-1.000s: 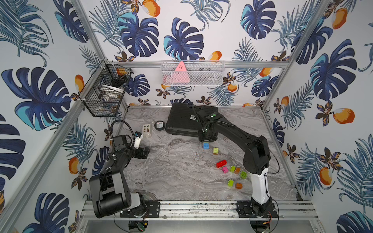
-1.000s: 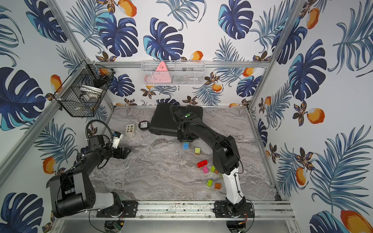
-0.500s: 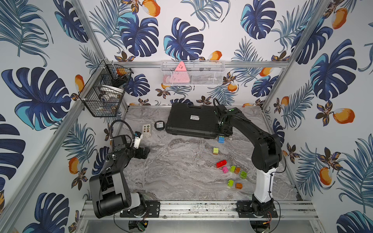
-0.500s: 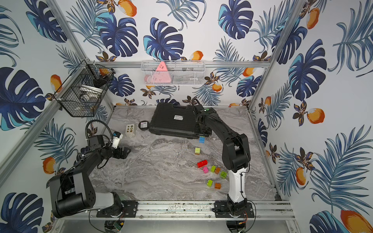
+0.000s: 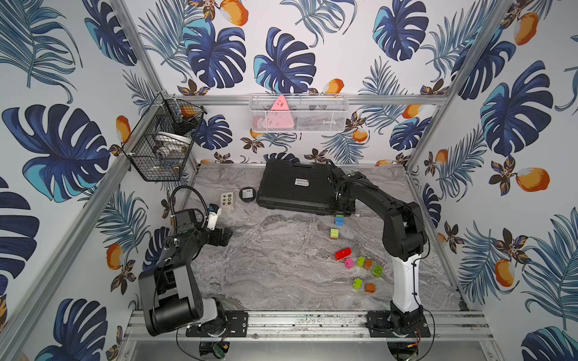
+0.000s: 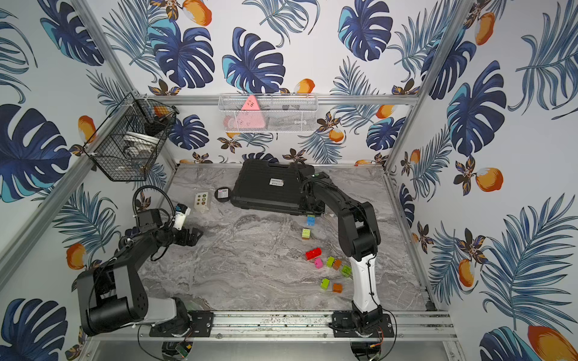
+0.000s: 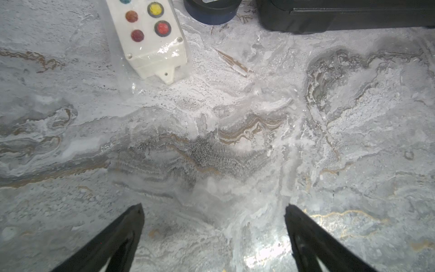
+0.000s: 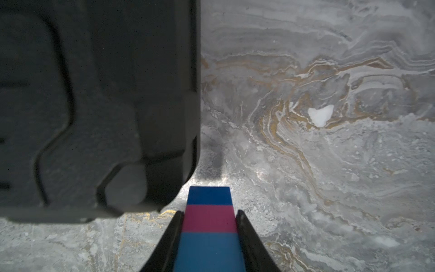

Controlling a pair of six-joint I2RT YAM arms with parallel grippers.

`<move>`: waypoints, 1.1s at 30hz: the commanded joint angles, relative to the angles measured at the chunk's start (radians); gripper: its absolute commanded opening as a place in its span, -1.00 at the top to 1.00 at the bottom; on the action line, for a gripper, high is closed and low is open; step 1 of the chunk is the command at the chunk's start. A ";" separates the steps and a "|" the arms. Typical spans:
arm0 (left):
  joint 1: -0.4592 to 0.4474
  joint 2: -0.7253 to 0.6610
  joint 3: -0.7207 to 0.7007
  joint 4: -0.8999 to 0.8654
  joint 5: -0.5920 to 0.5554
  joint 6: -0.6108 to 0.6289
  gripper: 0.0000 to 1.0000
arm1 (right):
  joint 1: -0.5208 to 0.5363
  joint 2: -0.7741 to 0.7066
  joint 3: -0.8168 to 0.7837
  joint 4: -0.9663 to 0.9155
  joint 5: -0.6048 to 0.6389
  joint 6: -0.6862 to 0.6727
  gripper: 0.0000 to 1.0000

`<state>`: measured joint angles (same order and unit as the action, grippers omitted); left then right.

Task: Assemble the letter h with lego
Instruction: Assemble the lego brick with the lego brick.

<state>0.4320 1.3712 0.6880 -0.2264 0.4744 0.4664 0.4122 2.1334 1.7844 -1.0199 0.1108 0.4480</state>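
My right gripper point(image 8: 209, 213) is shut on a stack of lego point(image 8: 209, 219) banded blue, pink and blue, which sticks out past the fingertips. In both top views that stack point(image 5: 339, 220) point(image 6: 310, 220) shows as a blue brick under the right gripper point(image 5: 344, 210), at the near right corner of the black case. Loose lego lies nearer the front: a lime brick point(image 5: 334, 233), a red one point(image 5: 343, 253), a pink one point(image 5: 348, 262), and several green and orange ones point(image 5: 367, 264). My left gripper point(image 7: 213, 208) point(image 5: 226, 237) is open over bare table at the left.
A black case point(image 5: 297, 187) lies at the back middle, its corner point(image 8: 164, 164) right beside the held stack. A white button box point(image 7: 150, 40) and a round black puck point(image 5: 247, 193) sit left of it. Wire baskets point(image 5: 162, 137) hang on the walls.
My right arm has swung to the right along the case's front with the blue stack, ending at the case's right corner. The left arm has not moved.
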 commanded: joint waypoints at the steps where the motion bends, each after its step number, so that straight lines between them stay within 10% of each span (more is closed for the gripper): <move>1: 0.001 0.006 0.010 -0.007 0.015 0.006 -0.97 | 0.003 0.004 -0.010 0.028 -0.015 -0.001 0.61; 33: 0.002 -0.008 0.002 -0.006 0.017 0.006 -0.97 | 0.030 0.028 -0.054 0.048 -0.056 -0.009 0.61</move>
<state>0.4324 1.3666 0.6891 -0.2283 0.4744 0.4667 0.4393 2.1555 1.7271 -0.9520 0.0666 0.4469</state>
